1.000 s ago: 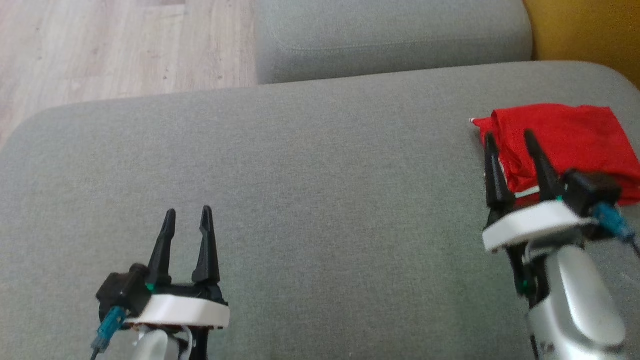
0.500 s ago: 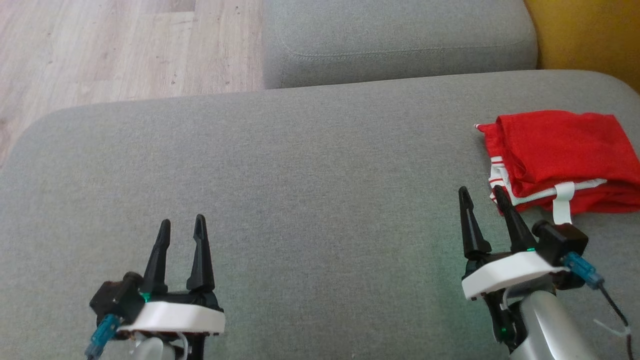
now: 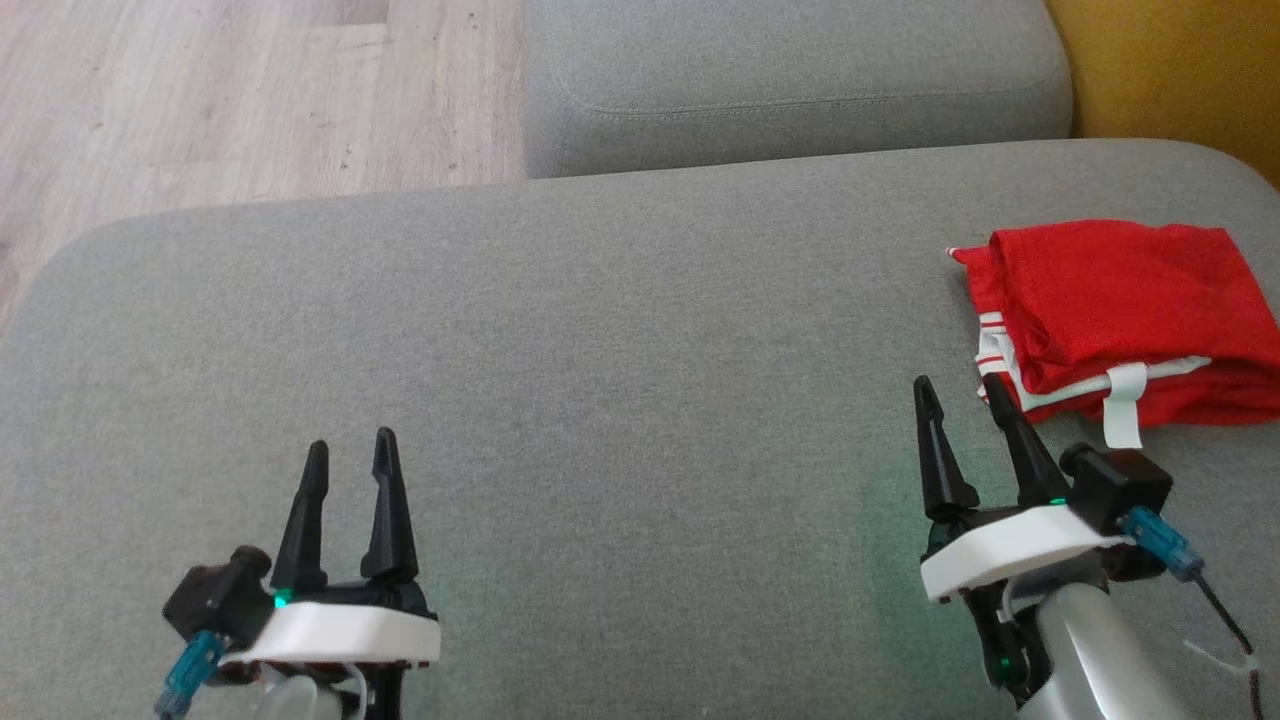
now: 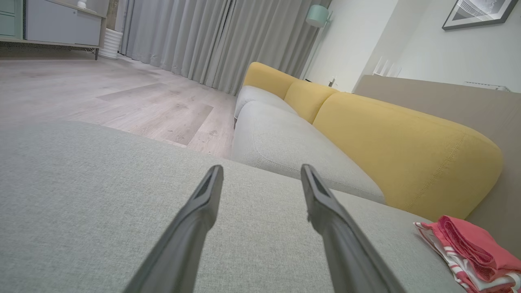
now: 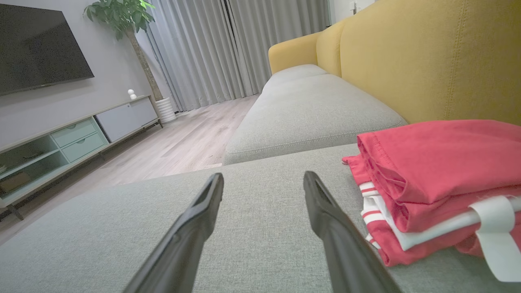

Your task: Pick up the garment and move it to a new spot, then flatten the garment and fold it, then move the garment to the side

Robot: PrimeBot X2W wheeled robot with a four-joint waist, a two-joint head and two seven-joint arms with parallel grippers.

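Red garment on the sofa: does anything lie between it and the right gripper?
Nothing visible does. The right gripper is open and empty, close beside the near left corner of the folded red garment. In the right wrist view, just bare grey cushion lies between its fingers and the cloth.

The garment (image 3: 1120, 300), at the right edge of the head view, is shown in red, with white stripes along its folded edges and a white strip. The sofa seat (image 3: 600, 400) is rendered in a plain grey weave, and the backrest (image 3: 1170, 70), upper right, in mustard yellow. The floor (image 3: 200, 90), upper left, is patterned as pale wood-grain planks. The left gripper (image 3: 351, 440) and right gripper (image 3: 957, 380) are each marked by black jaws, a white collar and a blue connector. Grey curtains (image 5: 211, 44) and a green-leaved plant (image 5: 118, 14) are seen at the top of the right wrist view.
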